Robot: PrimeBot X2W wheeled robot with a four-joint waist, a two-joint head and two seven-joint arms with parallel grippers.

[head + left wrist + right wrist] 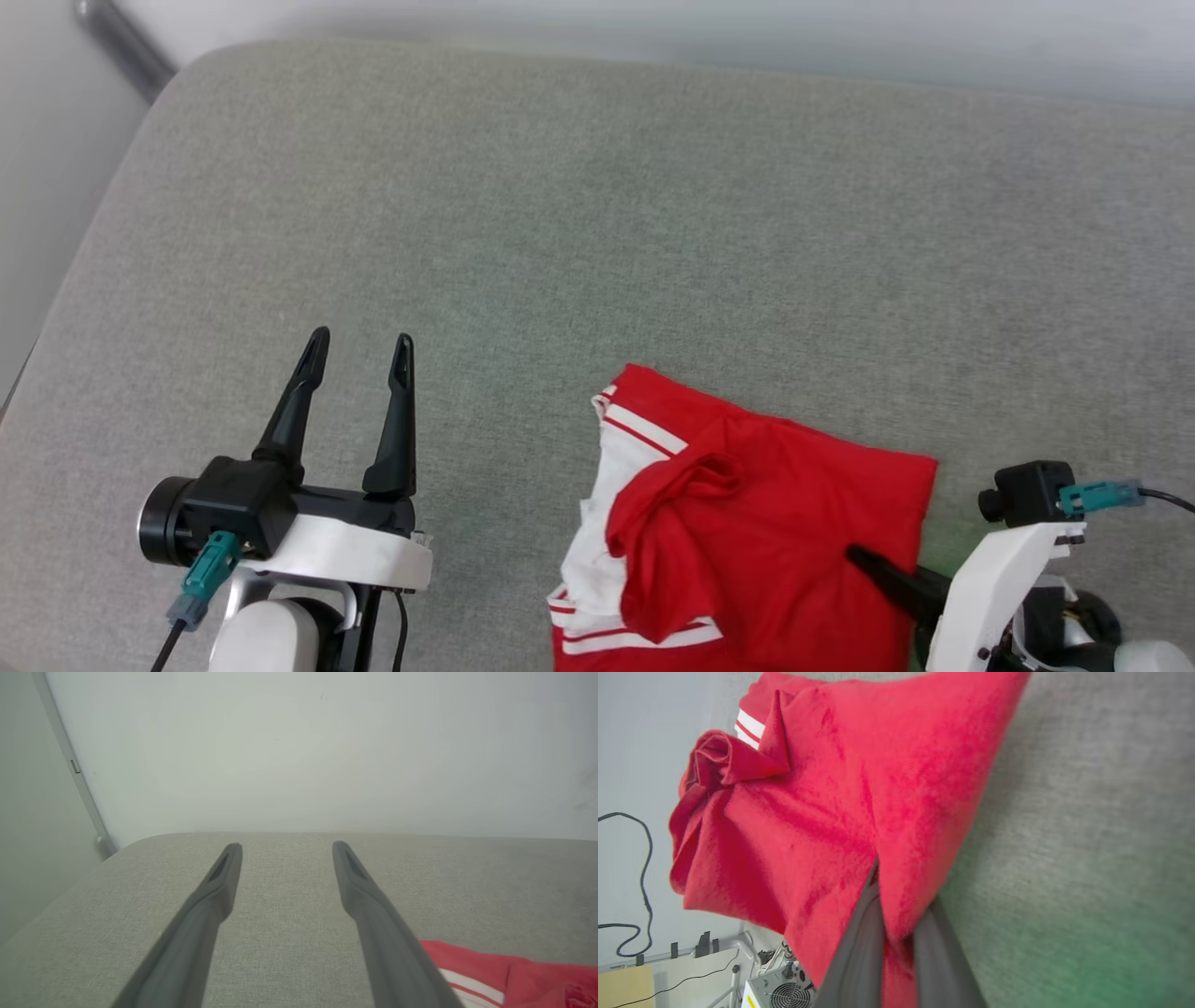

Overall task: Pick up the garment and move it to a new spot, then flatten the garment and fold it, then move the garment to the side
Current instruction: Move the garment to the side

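Garment [794, 523] noted crumpled at the near side of the grey fabric-covered bench [653, 233], right of centre, red body uppermost, white sleeve and striped trim turned toward the left; its lower part is cut off by the bottom of the head view. Right gripper [864, 563] is seen at the garment's right-hand hem, fingers [859, 952] pinched together on a fold of red cloth (one finger above the fold, the other beneath it). Left gripper [362, 341] is held over bare bench well to the left of the garment, fingers [392, 420] spread apart, nothing between them. No obstruction is noted on the bench; a wide bare stretch is left beyond and to the left of the garment. The bench's far edge is met by a pale wall [303, 751], and its far left corner is rounded, with a grey rail [121, 42] just beside it. Past the near edge, a fan-fronted box [780, 994] and a dark cable [644, 858] are made out.
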